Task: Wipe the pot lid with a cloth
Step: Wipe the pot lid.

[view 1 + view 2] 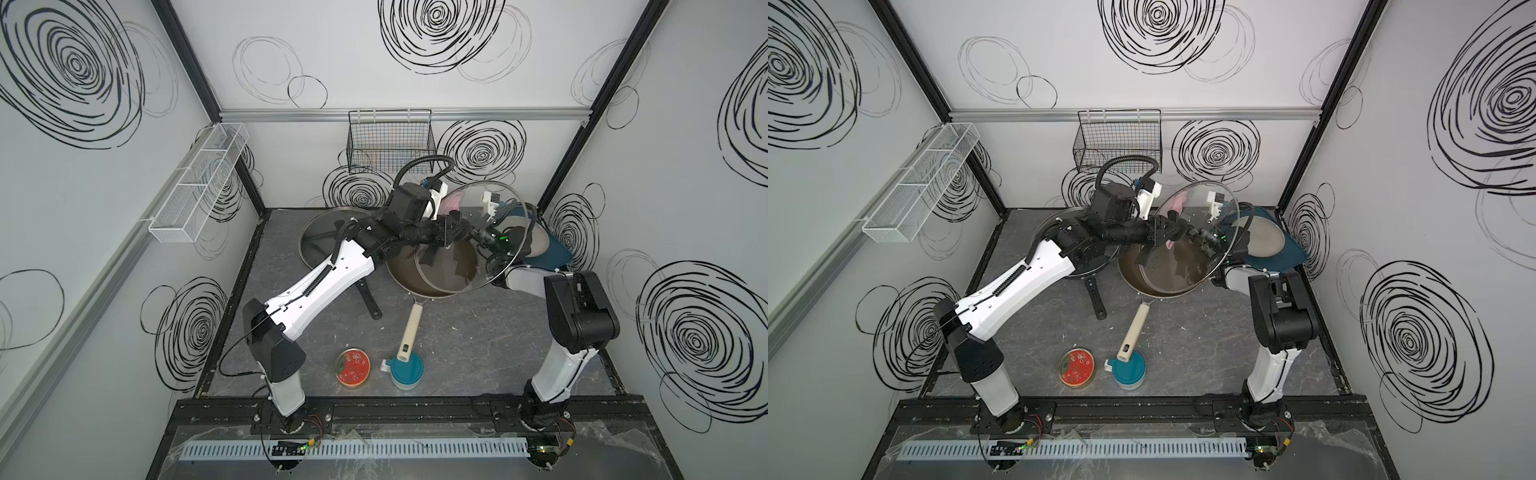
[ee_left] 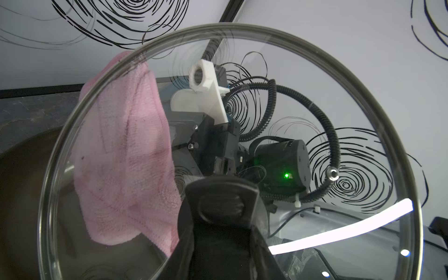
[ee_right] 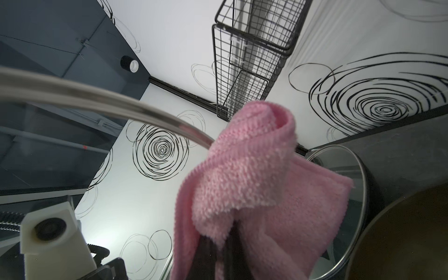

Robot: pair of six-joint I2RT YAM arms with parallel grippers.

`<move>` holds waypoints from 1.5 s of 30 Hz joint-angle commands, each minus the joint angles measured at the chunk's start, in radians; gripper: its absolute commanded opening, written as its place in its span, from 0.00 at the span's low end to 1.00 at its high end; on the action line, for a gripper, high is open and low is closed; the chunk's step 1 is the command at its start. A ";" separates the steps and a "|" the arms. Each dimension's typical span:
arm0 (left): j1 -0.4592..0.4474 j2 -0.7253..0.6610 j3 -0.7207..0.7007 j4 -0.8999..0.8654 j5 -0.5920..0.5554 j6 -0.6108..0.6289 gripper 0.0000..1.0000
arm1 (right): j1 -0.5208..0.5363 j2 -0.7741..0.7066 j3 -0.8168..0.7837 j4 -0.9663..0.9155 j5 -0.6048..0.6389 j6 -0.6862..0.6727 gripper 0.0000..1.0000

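A glass pot lid [image 1: 471, 198] hangs tilted above a brown pan, in both top views [image 1: 1196, 195]. My left gripper [image 2: 223, 232] is shut on its black knob [image 2: 221, 206], and in a top view it sits at the lid's middle [image 1: 461, 230]. The pink cloth [image 3: 242, 174] is pinched in my shut right gripper [image 3: 223, 242] on the lid's far side. Through the glass [image 2: 303, 80] the cloth [image 2: 126, 157] lies against the lid's inner face, and its top sticks out past the rim. The right gripper's tips are hidden behind the knob.
The brown pan [image 1: 401, 279] with a cream handle [image 1: 411, 328] sits under the lid. A black pan with its own glass lid [image 1: 316, 243] is at the back left. A red tin [image 1: 352, 368] and a teal-lidded cup [image 1: 406, 371] stand near the front. A black wire basket [image 1: 390, 141] hangs on the back wall.
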 commanded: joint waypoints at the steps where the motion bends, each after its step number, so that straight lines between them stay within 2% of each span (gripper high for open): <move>1: -0.004 -0.025 0.076 0.226 0.020 -0.009 0.00 | 0.029 -0.011 -0.039 0.147 0.014 0.047 0.00; 8: 0.032 -0.012 0.055 0.270 -0.018 -0.018 0.00 | 0.075 -0.096 -0.215 0.176 0.010 0.062 0.00; 13: 0.066 -0.015 0.026 0.287 -0.042 -0.019 0.00 | 0.075 -0.218 -0.371 0.225 0.023 0.099 0.00; 19: 0.093 -0.034 -0.023 0.296 -0.051 -0.016 0.00 | 0.056 -0.416 -0.462 0.109 -0.009 0.079 0.00; 24: 0.102 -0.063 -0.068 0.297 -0.058 -0.009 0.00 | -0.019 -0.554 -0.485 0.000 -0.035 0.073 0.00; 29: 0.095 -0.085 -0.096 0.291 -0.044 -0.008 0.00 | -0.137 -0.628 -0.458 -0.099 -0.068 0.045 0.00; 34: 0.071 -0.102 -0.093 0.266 -0.036 0.006 0.00 | -0.190 -0.591 -0.375 -0.142 -0.090 0.006 0.00; 40: 0.041 -0.113 -0.089 0.259 -0.023 0.004 0.00 | -0.198 -0.418 -0.250 -0.003 -0.082 0.064 0.00; 45: 0.024 -0.103 -0.068 0.255 -0.015 -0.003 0.00 | -0.153 -0.277 -0.149 0.102 -0.058 0.111 0.00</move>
